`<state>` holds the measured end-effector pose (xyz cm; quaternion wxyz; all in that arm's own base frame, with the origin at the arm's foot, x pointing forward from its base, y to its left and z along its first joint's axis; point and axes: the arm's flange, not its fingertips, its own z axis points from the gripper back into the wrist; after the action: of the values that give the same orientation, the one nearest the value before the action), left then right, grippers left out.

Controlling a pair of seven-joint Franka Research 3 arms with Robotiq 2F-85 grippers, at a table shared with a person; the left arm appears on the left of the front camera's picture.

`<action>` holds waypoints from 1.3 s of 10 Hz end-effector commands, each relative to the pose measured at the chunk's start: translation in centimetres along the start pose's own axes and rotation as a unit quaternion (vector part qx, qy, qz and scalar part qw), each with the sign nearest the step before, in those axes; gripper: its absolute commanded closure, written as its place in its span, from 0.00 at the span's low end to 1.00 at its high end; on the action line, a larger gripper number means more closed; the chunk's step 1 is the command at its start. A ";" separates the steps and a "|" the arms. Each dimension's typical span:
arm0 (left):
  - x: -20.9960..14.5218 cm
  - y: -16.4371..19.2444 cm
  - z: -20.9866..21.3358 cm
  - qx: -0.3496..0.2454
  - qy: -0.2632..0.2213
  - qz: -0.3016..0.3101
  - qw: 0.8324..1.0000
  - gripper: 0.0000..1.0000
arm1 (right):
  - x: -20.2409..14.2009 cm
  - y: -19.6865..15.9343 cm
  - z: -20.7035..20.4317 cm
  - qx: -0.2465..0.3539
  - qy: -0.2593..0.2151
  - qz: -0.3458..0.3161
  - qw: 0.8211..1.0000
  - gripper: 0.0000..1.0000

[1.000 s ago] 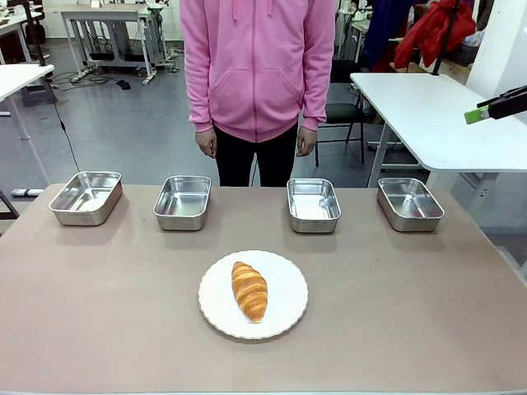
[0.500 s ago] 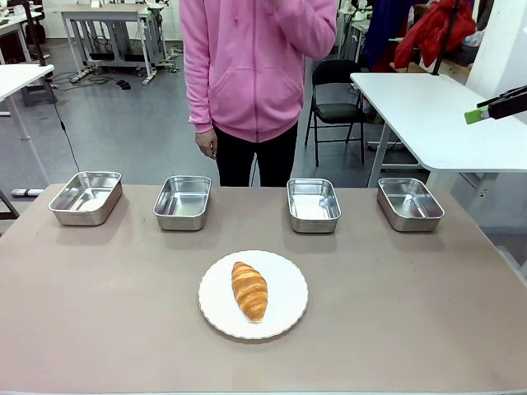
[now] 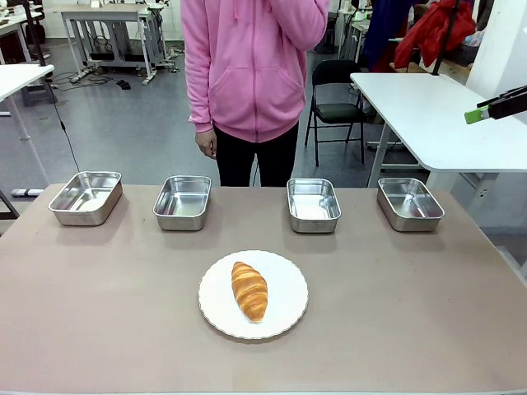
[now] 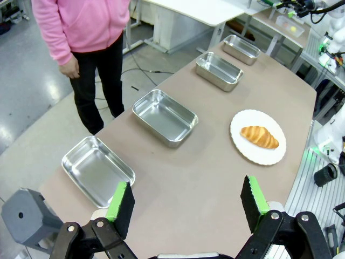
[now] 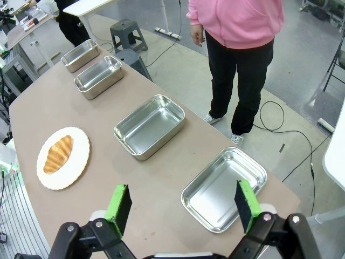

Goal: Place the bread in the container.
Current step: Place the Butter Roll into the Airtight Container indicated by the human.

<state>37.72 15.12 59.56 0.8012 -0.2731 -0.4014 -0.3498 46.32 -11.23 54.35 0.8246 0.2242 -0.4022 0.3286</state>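
Observation:
The bread [image 3: 249,290], a golden-brown croissant, lies on a round white plate [image 3: 288,309] near the table's front middle. Behind it, several shiny steel pans stand in a row; any of them could be the container, such as one left of centre [image 3: 182,202] and one right of centre [image 3: 314,204]. High above the table's left end, my left gripper [image 4: 187,199] is open and holds nothing, with the bread [image 4: 259,136] far ahead of it. My right gripper [image 5: 182,204] hangs open and empty over the right end, and its green tip [image 3: 476,115] shows at the upper right.
A person in a pink hoodie [image 3: 255,66] stands at the table's far edge, one hand [image 3: 206,144] hanging by their side. A white table [image 3: 428,115] and a black chair [image 3: 333,107] stand behind on the right. Bare brown tabletop [image 3: 99,296] surrounds the plate.
The person's arm on the picture's right, hanging a second ago, has been raised toward the head. Grippers, bread and pans have not moved.

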 end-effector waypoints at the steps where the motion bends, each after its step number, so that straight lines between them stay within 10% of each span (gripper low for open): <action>1: 0.1 -0.1 0.0 0.000 -0.002 -0.002 1.000 0.00 | 0.0 0.1 -0.1 0.001 -0.001 0.001 1.000 0.00; 13: 0.1 -0.1 0.0 0.000 -0.002 -0.002 1.000 0.00 | 0.0 0.1 -0.1 0.001 -0.001 0.001 1.000 0.00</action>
<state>37.72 15.12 59.56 0.8012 -0.2731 -0.4014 -0.3498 46.32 -11.23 54.35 0.8246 0.2242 -0.4022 0.3286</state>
